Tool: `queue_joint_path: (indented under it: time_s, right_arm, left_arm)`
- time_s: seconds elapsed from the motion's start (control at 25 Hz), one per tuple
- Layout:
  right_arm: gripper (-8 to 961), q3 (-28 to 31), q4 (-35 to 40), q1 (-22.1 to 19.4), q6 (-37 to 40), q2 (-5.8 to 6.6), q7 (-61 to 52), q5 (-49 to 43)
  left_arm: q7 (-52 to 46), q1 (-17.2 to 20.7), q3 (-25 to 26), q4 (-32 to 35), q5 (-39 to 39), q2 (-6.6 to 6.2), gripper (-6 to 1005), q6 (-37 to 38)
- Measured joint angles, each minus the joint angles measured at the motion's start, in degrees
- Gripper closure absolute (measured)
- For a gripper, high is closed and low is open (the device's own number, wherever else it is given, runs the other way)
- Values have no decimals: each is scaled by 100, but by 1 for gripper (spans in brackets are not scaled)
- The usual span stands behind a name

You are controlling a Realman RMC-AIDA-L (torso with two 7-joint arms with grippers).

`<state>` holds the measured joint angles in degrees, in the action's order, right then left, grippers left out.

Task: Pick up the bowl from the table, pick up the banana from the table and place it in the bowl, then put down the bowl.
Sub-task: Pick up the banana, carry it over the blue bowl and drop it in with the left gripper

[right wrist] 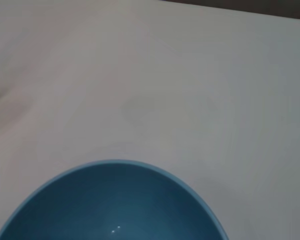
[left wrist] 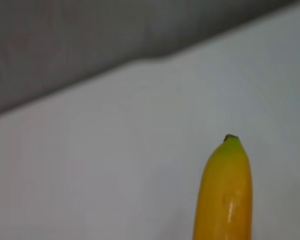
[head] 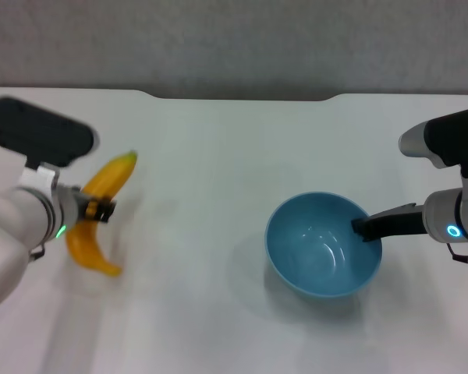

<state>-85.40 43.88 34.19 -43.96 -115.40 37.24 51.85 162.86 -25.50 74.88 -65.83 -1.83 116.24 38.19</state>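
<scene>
Left gripper (head: 95, 209) was clamped on the banana (head: 101, 204) around its middle, way out on the robot's left side of the table (head: 203, 156). In the head view the banana's long axis ran roughly away from the robot, greenish tip at the far end and the other end curving back toward the robot below the grip. It looked lifted off the table, though I couldn't be sure. Right gripper (head: 361, 227) was pinched on the right-hand rim of the bowl (head: 323, 245), with 1 dark finger reaching inside the wall. The bowl looked to be still resting on the table. So the bowl sat well apart from the left gripper, straight across toward the robot's right, and that sideways gap is what the next carry has to close.

Left wrist view: just the banana's tip (left wrist: 225, 190) poking out ahead of the gripper over bare white table, fingers not visible.

Right wrist view: the bowl's blue rim and empty inside (right wrist: 115, 205) right in front of that gripper, nothing in it yet.
</scene>
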Motion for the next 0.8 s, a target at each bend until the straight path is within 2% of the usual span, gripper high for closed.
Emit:
queue_joint_path:
  time_s: [0.04,0.08,0.16,0.36,0.56,0.8]
  right_arm:
    - [905,0,-11,2,14,0,-5,0]
    - [904,-1,-25,14,29,0,-14,0]
    - [904,-19,-46,59,51,-2,-37,0]
    - [903,-88,-68,246,68,-30,-160,53]
    - [902,-217,-226,463,97,-23,-153,440]
    - [901,-298,-287,674,103,-32,-179,603]
  left_arm:
    - [0,127,18,-426,9,0,509,37]
    - [0,127,18,-426,9,0,509,37]
    - [0,290,1,-969,46,5,509,66]
    - [-1,434,-143,-1658,69,18,509,33]
    - [-8,442,-418,-1993,321,30,509,-118]
    - [-33,448,-644,-1902,792,30,509,-745]
